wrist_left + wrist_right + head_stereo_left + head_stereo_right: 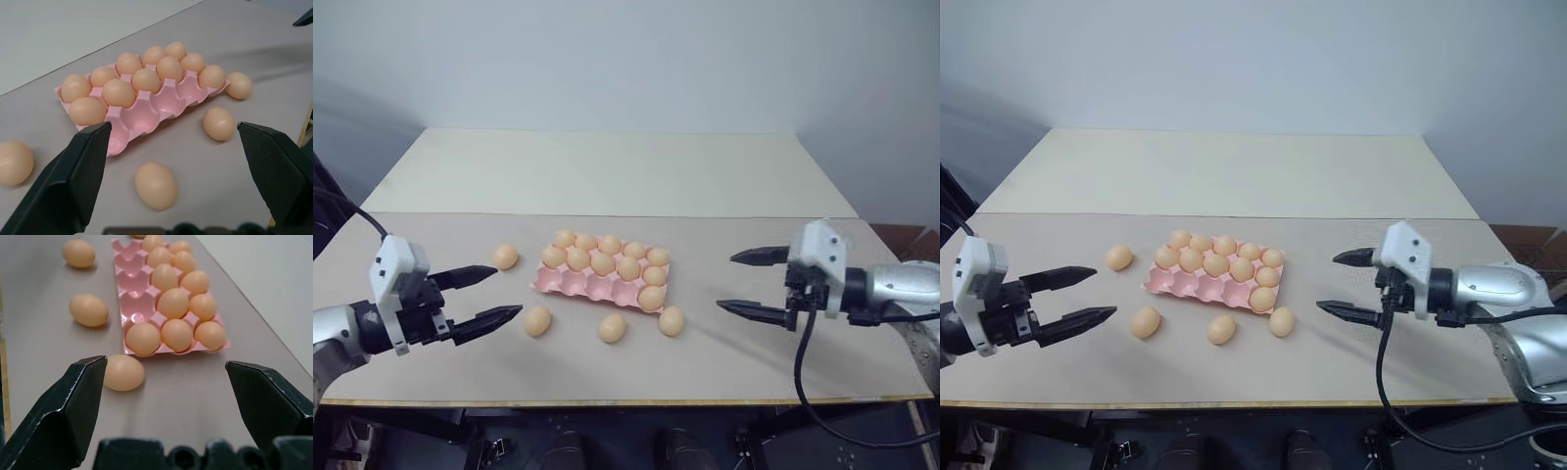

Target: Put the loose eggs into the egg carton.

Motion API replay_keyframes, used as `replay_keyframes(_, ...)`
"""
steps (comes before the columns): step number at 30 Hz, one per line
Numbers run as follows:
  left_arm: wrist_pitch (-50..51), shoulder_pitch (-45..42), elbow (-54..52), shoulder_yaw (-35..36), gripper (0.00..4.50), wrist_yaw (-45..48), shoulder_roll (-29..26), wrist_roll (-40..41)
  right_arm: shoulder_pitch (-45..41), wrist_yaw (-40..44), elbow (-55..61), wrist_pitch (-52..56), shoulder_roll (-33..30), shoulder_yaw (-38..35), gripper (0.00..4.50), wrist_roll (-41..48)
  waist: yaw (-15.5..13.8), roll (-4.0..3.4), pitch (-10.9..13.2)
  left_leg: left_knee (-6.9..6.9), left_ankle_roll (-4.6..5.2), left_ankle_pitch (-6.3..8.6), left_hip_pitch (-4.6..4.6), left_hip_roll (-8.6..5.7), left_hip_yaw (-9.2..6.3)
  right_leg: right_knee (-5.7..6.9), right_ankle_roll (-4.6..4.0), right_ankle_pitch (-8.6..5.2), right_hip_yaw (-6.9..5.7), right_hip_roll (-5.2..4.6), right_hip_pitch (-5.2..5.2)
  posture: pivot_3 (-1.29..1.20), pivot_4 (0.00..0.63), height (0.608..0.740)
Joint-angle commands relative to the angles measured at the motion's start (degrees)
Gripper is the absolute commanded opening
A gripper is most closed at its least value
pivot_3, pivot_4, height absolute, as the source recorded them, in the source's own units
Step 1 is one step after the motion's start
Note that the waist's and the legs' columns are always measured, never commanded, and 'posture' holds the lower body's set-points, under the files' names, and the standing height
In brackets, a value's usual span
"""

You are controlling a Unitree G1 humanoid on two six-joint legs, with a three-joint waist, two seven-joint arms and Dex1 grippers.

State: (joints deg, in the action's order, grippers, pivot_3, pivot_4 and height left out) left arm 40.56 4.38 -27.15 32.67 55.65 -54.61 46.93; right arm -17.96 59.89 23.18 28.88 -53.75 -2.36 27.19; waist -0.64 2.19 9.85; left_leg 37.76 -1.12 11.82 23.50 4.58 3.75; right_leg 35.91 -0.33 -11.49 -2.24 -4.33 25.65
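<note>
Grippers sit nearest, one on each side of the table (724,362), and both hold their two black fingers spread wide with nothing between them. Left gripper (489,296) hangs at about 8 o'clock from the egg carton (570,284) and points toward it, so it looks ready to go for an egg on its own side. Right gripper (756,282) hangs at about 3 o'clock from the carton and also points in at it. Loose eggs lie on the table, four of them. Three rest along the near edge of the carton: one egg (537,320) at about 7 o'clock, close to the left gripper, a middle egg (613,327) at about 6 o'clock, and a third egg (672,320) at about 5 o'clock, just beside the carton's near right corner and closest to the right gripper. A fourth egg (506,257) sits farther back at about 9 o'clock, apart from the carton. The pink carton lies flat in the middle of the table. Its far cups are full of eggs, and the near row has one egg at its right end and four empty cups. Those empty cups face the robot, so the four loose eggs probably belong there. Each gripper seems to be lined up for the egg nearest to it.
</note>
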Motion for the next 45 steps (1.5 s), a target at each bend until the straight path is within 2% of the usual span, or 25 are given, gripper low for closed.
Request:
replay_keyframes(1, -1.6, -1.5, 0.2, -1.0, 4.48, 1.3, -1.1, -0.6, -1.9, -0.2, 1.1, -3.9, 1.2, 7.3, 4.50, -6.7, 0.0, 0.00, 0.0, 0.00, 0.00, 0.00, 0.01, 0.00, 0.00, 0.01, 0.00, 0.00, 0.00, 0.00, 0.03, 0.00, 0.150, 0.740)
replay_keyframes(5, -1.8, -2.2, 0.4, -2.1, 4.48, 1.2, -0.9, -1.2, -3.3, -3.2, -1.0, -4.1, 4.8, 15.4, 4.50, -14.2, 0.0, 0.01, 0.0, 0.01, 0.04, -0.03, 0.31, 0.00, 0.02, 0.07, 0.00, 0.00, 0.02, 0.01, 0.33, 0.00, 0.150, 0.740)
replay_keyframes(14, -1.8, -0.6, -0.4, -1.8, 4.48, 1.6, -0.3, -1.8, -5.6, -7.7, -3.8, 0.7, 11.7, 21.2, 4.50, -20.5, 0.0, 0.01, 0.0, 0.03, 0.05, -0.04, 0.47, -0.03, 0.05, 0.12, 0.27, 0.19, 0.06, 0.02, 0.49, 0.00, 0.150, 0.740)
replay_keyframes(17, -1.9, -0.4, -0.2, -1.7, 4.50, 1.7, -0.5, -1.9, -5.3, -6.7, -3.3, 1.5, 12.1, 22.3, 3.91, -20.9, 0.0, 0.01, 0.0, 0.04, 0.05, -0.04, 0.47, -0.03, 0.05, 0.16, 0.26, 0.18, 0.06, 0.03, 0.50, 0.00, 0.150, 0.740)
replay_keyframes(21, -2.2, -0.3, 0.3, -1.4, 4.50, 2.1, -0.7, -2.3, -4.0, -6.4, -2.6, 1.7, 11.9, 21.9, 2.64, -21.0, -0.1, 0.01, 0.0, 0.06, 0.05, -0.04, 0.46, -0.03, 0.05, 0.15, 0.24, 0.17, 0.06, 0.02, 0.49, 0.00, 0.150, 0.740)
replay_keyframes(22, -2.2, -0.3, 0.2, -1.4, 4.50, 2.0, -0.7, -2.4, -3.7, -6.5, -1.9, 2.3, 11.7, 21.0, 2.56, -20.5, -0.1, 0.01, 0.0, 0.06, 0.05, -0.04, 0.46, -0.03, 0.05, 0.15, 0.24, 0.17, 0.06, 0.02, 0.48, 0.00, 0.150, 0.740)
replay_keyframes(27, -2.2, -0.6, 0.1, -1.6, 4.50, 1.9, -0.6, -2.5, -2.2, -4.2, 3.4, 3.6, 7.8, 15.6, 2.55, -17.2, -0.1, 0.01, 0.0, 0.06, 0.05, -0.04, 0.47, -0.03, 0.05, 0.15, 0.26, 0.18, 0.06, 0.01, 0.49, 0.00, 0.150, 0.740)
replay_keyframes(30, -2.3, -0.8, 0.3, -1.7, 4.50, 1.8, -0.4, -2.7, -4.6, -2.7, 7.3, 6.5, 7.1, 12.2, 2.55, -12.4, 0.0, 0.01, 0.0, 0.06, 0.05, -0.04, 0.47, -0.03, 0.05, 0.16, 0.26, 0.18, 0.06, 0.02, 0.49, 0.00, 0.150, 0.740)
replay_keyframes(33, -2.5, -1.2, 0.9, -1.9, 4.50, 1.7, -0.2, -2.8, -11.2, -5.4, 6.5, 8.5, 12.4, 14.5, 2.55, -11.8, 0.9, 0.01, 0.0, 0.06, 0.05, -0.04, 0.29, 0.06, 0.07, 0.23, 0.21, 0.19, 0.09, 0.11, 0.45, 0.00, 0.150, 0.740)
replay_keyframes(38, -3.3, -1.9, 1.9, -2.6, 4.50, 1.5, 0.2, -3.6, -18.8, -10.4, -1.9, 7.4, 22.2, 22.7, 2.55, -17.4, 1.1, 0.01, 0.0, 0.06, 0.05, -0.05, 0.25, 0.21, -0.05, 0.34, 0.03, 0.14, 0.08, 0.39, 0.45, 0.00, 0.150, 0.740)
replay_keyframes(44, -3.2, -1.5, 1.1, -2.3, 4.50, 1.1, 0.6, -3.7, -23.3, -14.7, -10.8, 6.7, 27.9, 26.6, 2.55, -23.0, 1.0, 0.02, 0.0, 0.06, 0.04, -0.06, 0.39, 0.14, 0.02, 0.24, 0.20, 0.32, 0.08, 0.27, 0.48, 0.00, 0.150, 0.740)
replay_keyframes(45, -3.1, -1.2, 0.9, -2.2, 4.50, 1.0, 0.8, -3.6, -23.3, -14.6, -10.8, 6.8, 28.2, 26.6, 2.87, -23.1, 1.0, 0.02, 0.0, 0.06, 0.04, -0.06, 0.42, 0.12, 0.04, 0.21, 0.21, 0.32, 0.09, 0.24, 0.49, 0.00, 0.150, 0.740)
